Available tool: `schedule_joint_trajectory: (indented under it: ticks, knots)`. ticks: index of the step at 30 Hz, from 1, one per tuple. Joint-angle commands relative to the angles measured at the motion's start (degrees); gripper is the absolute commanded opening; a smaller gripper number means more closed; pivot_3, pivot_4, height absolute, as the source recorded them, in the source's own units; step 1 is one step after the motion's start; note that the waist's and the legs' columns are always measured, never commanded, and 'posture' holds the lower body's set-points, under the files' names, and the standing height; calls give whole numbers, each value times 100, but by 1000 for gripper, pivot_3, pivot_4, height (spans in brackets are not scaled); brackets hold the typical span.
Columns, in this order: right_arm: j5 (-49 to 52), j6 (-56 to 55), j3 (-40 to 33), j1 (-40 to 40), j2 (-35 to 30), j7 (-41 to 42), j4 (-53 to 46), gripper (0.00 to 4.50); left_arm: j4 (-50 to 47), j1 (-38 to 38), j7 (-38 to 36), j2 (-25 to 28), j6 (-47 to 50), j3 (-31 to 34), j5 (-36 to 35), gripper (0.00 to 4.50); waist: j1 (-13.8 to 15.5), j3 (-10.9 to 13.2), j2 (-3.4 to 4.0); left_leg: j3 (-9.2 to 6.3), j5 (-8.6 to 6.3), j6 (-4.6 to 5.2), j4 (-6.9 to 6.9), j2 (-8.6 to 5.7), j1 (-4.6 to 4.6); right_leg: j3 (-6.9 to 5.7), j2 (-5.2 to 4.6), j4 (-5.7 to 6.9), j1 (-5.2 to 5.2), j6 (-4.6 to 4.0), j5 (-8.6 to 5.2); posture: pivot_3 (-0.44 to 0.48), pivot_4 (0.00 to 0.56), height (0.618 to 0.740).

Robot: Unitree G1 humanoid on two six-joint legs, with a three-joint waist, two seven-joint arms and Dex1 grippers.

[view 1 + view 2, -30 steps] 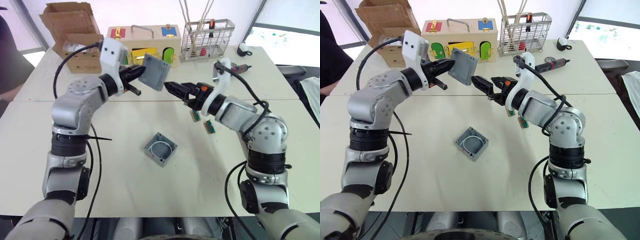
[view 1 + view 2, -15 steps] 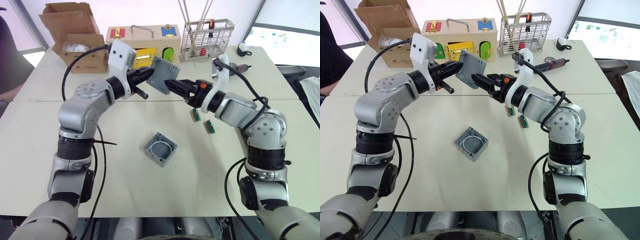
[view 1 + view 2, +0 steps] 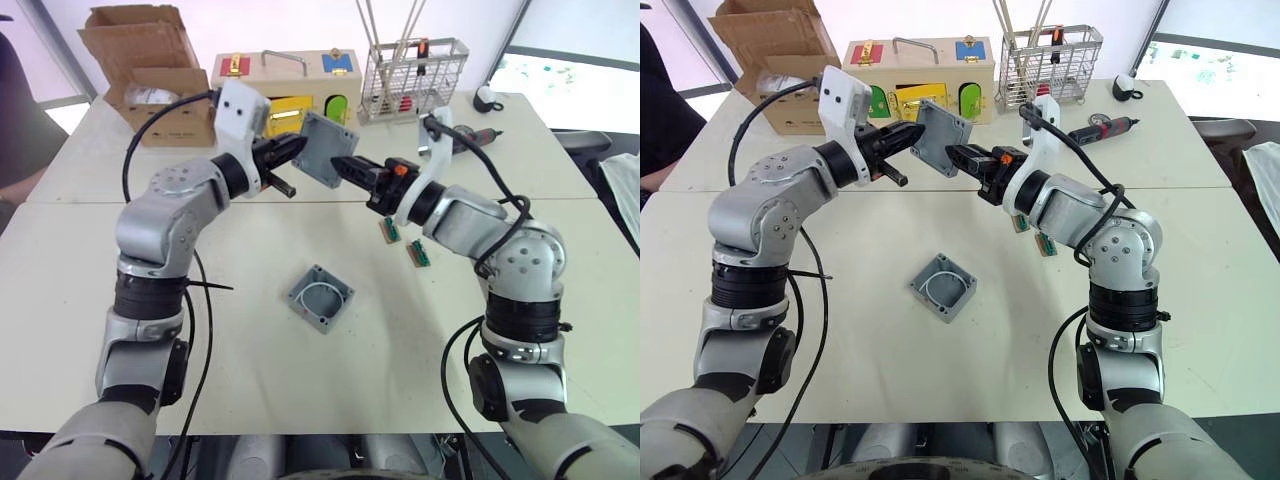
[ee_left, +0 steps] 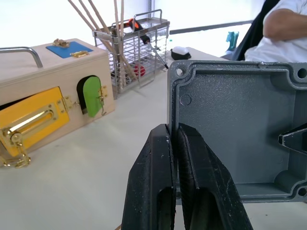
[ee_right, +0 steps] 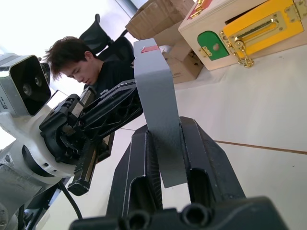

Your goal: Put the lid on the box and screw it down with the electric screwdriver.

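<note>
White table (image 3: 300,400) tops fill the room, pushed together with a seam running across between them. Nearest to the robot, close to the middle of the front table, sits the box (image 3: 321,297). It is open, with a white wire loop inside, and nothing touches it.

Up in the air above the seam, both arms meet at the lid (image 3: 327,151). The left gripper (image 4: 178,143) has its two fingers squeezed tight on one edge of the lid. The right gripper (image 5: 165,148) has its fingers around the other edge, one on each side, and they press it now. It looks like the lid is being passed from one claw to the other.

Two small green parts (image 3: 403,241) lie on the table near the right arm.

Farther back, near the right edge of the far table, the electric screwdriver (image 3: 1101,127) lies flat. A wire basket (image 3: 414,78), a wooden box with coloured doors (image 3: 288,82) and a cardboard box (image 3: 147,66) stand along the far side.

If the left claw lets go while the right one grips too loosely, the lid could slip and fall. It might hit the box or bounce off the table
</note>
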Motion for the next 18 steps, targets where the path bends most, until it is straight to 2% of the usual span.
schedule_joint_trajectory:
  ticks: [1, 5, 7, 8, 11, 13, 15, 18]
  knots:
    - [-5, -220, -266, 3, -34, 52, -356, 124, -263, 69, -469, 57, 521, 426, -837, 1034, 5, 0, 1, 0, 0, 0, -1, 0, 0, 0, 0, 1, 0, 0, 0, 0, 150, 740]
    - [-273, -371, -172, 276, -289, 276, -865, 124, -79, -11, -573, 288, 894, 770, -1200, 3062, 6, 0, 1, 0, 0, 0, 0, 0, -1, 0, -1, -1, 0, 0, 0, 0, 150, 740]
    - [-767, -561, 27, 527, -643, 454, -1260, 124, 67, -52, -588, 534, 953, 853, -1176, 4078, 8, 0, 1, -1, 0, 0, -1, 0, -1, 0, 0, -1, 0, 0, 0, 0, 150, 740]
    - [-1439, -897, 360, 665, -1014, 559, -1473, 124, 190, -74, -610, 655, 913, 871, -1124, 4464, 4, 0, 1, -1, 0, 1, -2, 0, -1, 0, 0, -2, 0, 0, 0, 0, 150, 740]
    - [-3911, -2482, 1753, 1450, -2646, 1260, -2231, 124, 507, -63, -1126, 1147, 867, 988, -1248, 4464, 39, 3, 4, 0, -4, 6, 0, -3, -1, -5, 3, -3, -1, 1, 0, 0, 150, 740]
    - [-5138, -3579, 2220, 2157, -3372, 1489, -2510, 124, 575, -35, -1668, 1514, 978, 841, -1356, 4464, 24, 2, 4, -1, -4, 6, -3, -5, -1, -9, 13, -9, 0, 2, -2, 0, 150, 740]
    - [-6217, -4524, 2548, 2735, -3825, 1553, -2594, 124, 559, 17, -2147, 1757, 1034, 594, -1412, 4464, 10, 3, 4, 0, -5, 8, -5, -5, -1, -9, 16, -10, -1, 3, -2, 0, 150, 740]
    - [-7325, -5292, 2768, 3273, -3919, 1434, -2639, 124, 502, 84, -2642, 1896, 1137, 323, -1497, 4464, 15, 3, 4, 3, -4, 8, 3, -5, 2, -6, 14, -6, 4, 3, -3, 0, 150, 740]
